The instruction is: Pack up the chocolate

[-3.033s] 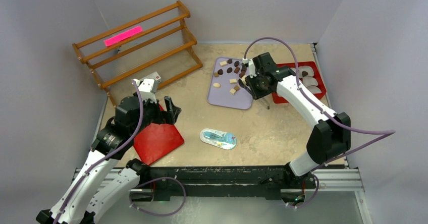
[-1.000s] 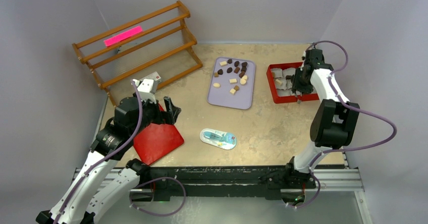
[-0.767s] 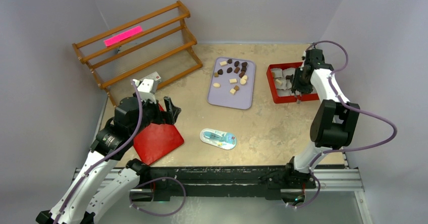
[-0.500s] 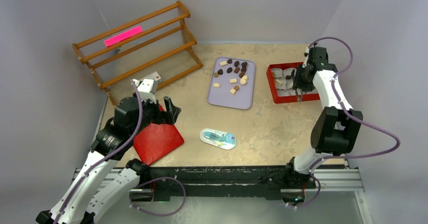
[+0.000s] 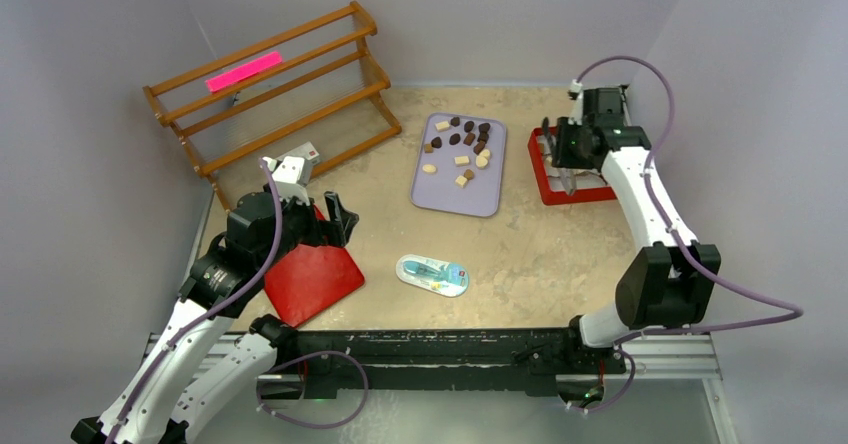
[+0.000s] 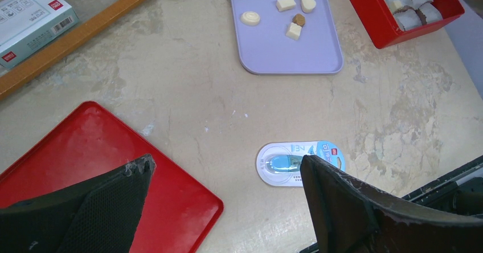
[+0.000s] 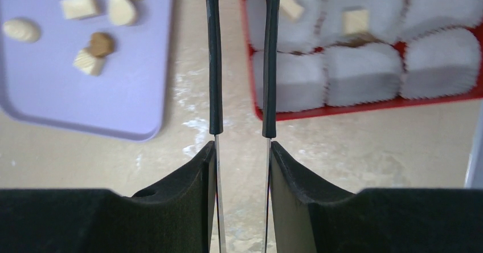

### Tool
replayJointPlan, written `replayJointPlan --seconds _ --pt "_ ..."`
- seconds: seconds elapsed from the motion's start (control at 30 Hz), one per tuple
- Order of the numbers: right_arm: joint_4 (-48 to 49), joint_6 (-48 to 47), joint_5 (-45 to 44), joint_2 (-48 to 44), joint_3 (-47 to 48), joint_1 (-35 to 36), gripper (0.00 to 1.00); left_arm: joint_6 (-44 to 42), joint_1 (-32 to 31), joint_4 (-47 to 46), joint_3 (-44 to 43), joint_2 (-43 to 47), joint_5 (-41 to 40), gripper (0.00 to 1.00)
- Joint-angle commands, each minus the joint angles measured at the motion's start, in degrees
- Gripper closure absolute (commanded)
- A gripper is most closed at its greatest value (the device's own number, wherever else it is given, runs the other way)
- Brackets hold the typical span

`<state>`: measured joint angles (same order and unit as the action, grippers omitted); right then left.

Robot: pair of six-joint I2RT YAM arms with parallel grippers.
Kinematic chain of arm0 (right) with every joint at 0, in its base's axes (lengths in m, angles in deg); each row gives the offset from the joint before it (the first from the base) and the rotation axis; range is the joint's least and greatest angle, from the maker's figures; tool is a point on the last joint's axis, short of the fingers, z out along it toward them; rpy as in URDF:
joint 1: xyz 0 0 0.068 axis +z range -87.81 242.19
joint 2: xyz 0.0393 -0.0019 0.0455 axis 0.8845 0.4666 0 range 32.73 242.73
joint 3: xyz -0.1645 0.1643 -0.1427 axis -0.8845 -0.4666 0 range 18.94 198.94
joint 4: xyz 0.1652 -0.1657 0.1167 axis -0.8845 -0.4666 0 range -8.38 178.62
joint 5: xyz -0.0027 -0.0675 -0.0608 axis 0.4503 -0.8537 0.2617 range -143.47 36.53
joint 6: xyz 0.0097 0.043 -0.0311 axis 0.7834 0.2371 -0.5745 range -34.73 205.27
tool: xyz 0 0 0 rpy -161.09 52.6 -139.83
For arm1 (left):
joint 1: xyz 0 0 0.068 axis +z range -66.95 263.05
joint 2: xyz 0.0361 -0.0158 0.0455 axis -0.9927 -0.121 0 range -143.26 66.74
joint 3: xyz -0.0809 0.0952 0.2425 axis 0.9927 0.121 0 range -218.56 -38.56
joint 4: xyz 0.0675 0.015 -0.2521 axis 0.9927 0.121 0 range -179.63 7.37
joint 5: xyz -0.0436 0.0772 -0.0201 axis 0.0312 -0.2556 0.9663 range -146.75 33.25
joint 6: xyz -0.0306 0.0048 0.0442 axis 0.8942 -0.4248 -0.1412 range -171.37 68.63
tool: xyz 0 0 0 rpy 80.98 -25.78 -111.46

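Several brown and cream chocolate pieces (image 7: pixel 91 59) lie on the lilac plastic tray (image 7: pixel 131 93), left of the right gripper (image 7: pixel 239 132), whose jaws stand slightly apart, holding a pair of tongs; that arm is nearer.

1. Wooden rack (image 5: pixel 270 89) at the table's (image 5: pixel 540 254) far left, a pink strip (image 5: pixel 243 71) on it.
2. Oval blue-and-white packet (image 5: pixel 432 274) lies near centre.
3. White box (image 6: pixel 31 13) beside the rack.
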<state>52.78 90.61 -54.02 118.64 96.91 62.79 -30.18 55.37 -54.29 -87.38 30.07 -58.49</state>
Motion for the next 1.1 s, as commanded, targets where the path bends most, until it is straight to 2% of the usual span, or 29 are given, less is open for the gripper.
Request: replayJointPlan --seconds 0.0,0.3,0.67,1.07 --pt "2.31 0.18 -1.6 -2.14 -0.38 6.92 0.62 -1.06 0.0 -1.5 0.46 0.32 -0.18 0.0" --pt "-0.37 0.25 -4.41 0.07 0.58 19.36 0.62 -0.72 -0.03 -1.36 0.32 0.81 -1.63 0.0" --pt "2.27 -0.51 -0.68 2.56 -4.04 24.22 0.6 -0.62 0.04 -1.08 0.08 1.37 -2.74 0.0" --pt "1.2 -2.26 -4.77 6.63 -4.29 28.72 0.56 -0.67 0.0 -1.05 0.17 0.97 -2.66 0.0"
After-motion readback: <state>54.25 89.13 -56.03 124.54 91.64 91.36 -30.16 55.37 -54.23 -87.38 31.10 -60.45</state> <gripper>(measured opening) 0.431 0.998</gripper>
